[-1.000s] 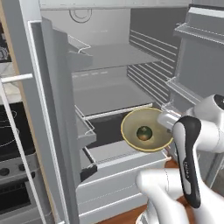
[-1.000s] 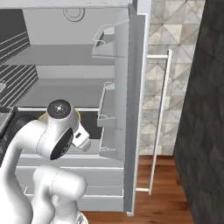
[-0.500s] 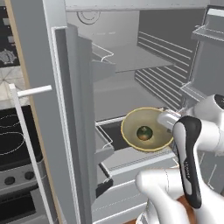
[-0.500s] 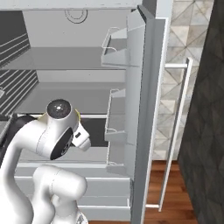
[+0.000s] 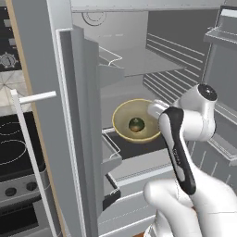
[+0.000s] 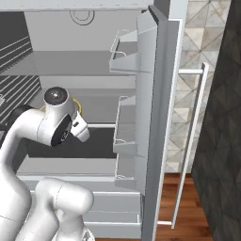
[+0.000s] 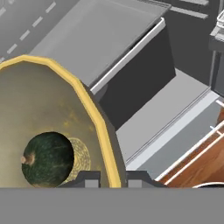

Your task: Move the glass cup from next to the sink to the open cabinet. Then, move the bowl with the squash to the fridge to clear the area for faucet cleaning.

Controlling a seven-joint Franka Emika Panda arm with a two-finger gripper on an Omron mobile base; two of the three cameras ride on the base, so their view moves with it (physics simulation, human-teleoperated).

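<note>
Jaws: narrow, pinched on the bowl's rim; in the hand view one tip sits inside the rim and one outside
Gripper [image 7: 109,178]: at the near edge of the bowl [image 7: 52,127]; in the left base view it [image 5: 155,110] meets the bowl [image 5: 134,121] at its right rim
Bowl: pale yellow-olive, thick yellow rim; held up in the fridge opening, above a dark drawer front and below a pale shelf; roughly level
Squash [image 7: 47,158]: dark green, round, small tan stem scar on its left side; lies in the bottom of the bowl; in the left base view it [image 5: 136,124] sits near the bowl's centre
Arm [image 5: 185,139]: white with dark joints; reaches from lower right into the opening; in the right base view its wrist and hand hide most of the bowl
Fridge [image 5: 125,60]: silver-grey, both doors open; pale grey shelves inside, wire racks on the right wall; left door [image 5: 55,115] edge-on with bins; right door [image 6: 150,108] with wire-fronted bins and a long bar handle [image 6: 190,141]
Stove [image 5: 14,157]: dark cooktop left of the fridge; knobs on its front
Floor [image 6: 188,207]: reddish wood
</note>
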